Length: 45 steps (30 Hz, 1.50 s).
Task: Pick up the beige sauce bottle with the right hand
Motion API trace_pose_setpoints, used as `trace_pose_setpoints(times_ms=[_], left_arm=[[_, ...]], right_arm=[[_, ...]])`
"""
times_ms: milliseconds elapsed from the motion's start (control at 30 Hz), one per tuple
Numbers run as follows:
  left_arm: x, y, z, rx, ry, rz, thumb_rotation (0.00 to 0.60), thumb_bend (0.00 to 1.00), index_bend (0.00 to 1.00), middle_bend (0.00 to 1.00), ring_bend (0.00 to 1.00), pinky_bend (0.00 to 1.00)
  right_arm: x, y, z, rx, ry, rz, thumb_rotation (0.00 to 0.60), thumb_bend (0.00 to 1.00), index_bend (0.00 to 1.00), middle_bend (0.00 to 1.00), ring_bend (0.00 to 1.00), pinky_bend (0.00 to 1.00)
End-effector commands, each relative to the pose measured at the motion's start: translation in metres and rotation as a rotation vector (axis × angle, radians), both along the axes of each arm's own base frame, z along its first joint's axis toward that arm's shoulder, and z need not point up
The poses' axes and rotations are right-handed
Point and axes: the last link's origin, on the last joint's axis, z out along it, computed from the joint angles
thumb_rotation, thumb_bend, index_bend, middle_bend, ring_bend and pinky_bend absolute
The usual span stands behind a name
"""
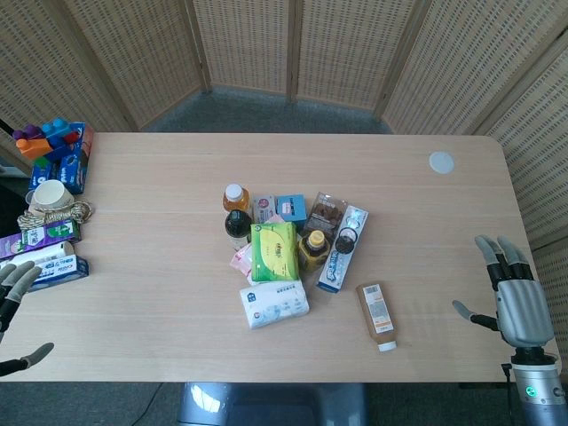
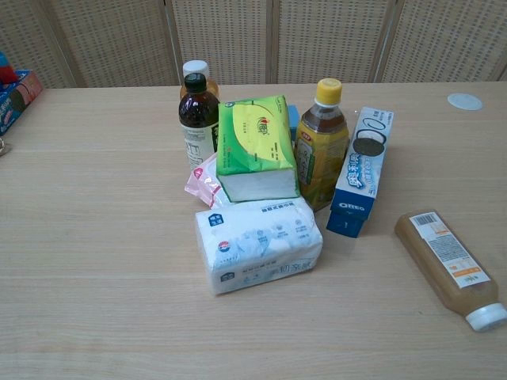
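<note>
The beige sauce bottle [image 1: 376, 314] [image 2: 448, 267] lies on its side near the table's front edge, white cap toward me, label with barcode facing up. My right hand [image 1: 515, 293] hovers open at the table's right edge, fingers spread and pointing away, well to the right of the bottle and apart from it. My left hand [image 1: 12, 306] shows at the far left edge, fingers apart, holding nothing. Neither hand appears in the chest view.
A cluster sits mid-table: green tissue pack [image 1: 273, 251], white tissue pack [image 1: 273, 304], Oreo box [image 1: 341, 248], yellow-capped tea bottle [image 1: 311, 249], dark bottle [image 1: 237, 228]. Boxes, a cup and toy blocks [image 1: 53, 149] line the left edge. A white disc [image 1: 441, 162] lies far right.
</note>
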Motion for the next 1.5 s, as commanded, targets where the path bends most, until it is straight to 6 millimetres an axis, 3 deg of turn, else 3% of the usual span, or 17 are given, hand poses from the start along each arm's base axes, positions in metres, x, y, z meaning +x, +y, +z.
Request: trace_pose_setpoints(times_ms=[33,333,667,900,1500], left_arm=[[0.001,-0.001,0.0,0.002,0.0,-0.002,0.6,0.0,0.0,0.0,0.0,0.0],[0.0,-0.001,0.002,0.015,-0.001,0.004,0.6,0.0,0.0,0.0,0.0,0.0],[-0.002,0.002,-0.001,0.009,0.011,0.016,0.6,0.0,0.0,0.0,0.0,0.0],[-0.002,0.003,-0.006,0.004,0.028,0.022,0.6,0.0,0.0,0.0,0.0,0.0],[-0.002,0.006,-0.017,-0.012,0.063,0.038,0.6,0.0,0.0,0.0,0.0,0.0]], right_arm=[[0.001,0.001,-0.002,0.007,0.006,0.0,0.6,0.0,0.0,0.0,0.0,0.0],[-0.005,0.012,-0.028,0.174,0.059,-0.117,0.6,0.0,0.0,0.0,0.0,0.0],[-0.004,-0.007,-0.052,0.253,0.05,-0.09,0.6,0.0,0.0,0.0,0.0,0.0],[0.002,-0.006,-0.069,0.342,0.001,-0.071,0.6,0.0,0.0,0.0,0.0,0.0],[0.004,-0.014,-0.118,0.356,-0.049,-0.052,0.6,0.0,0.0,0.0,0.0,0.0]])
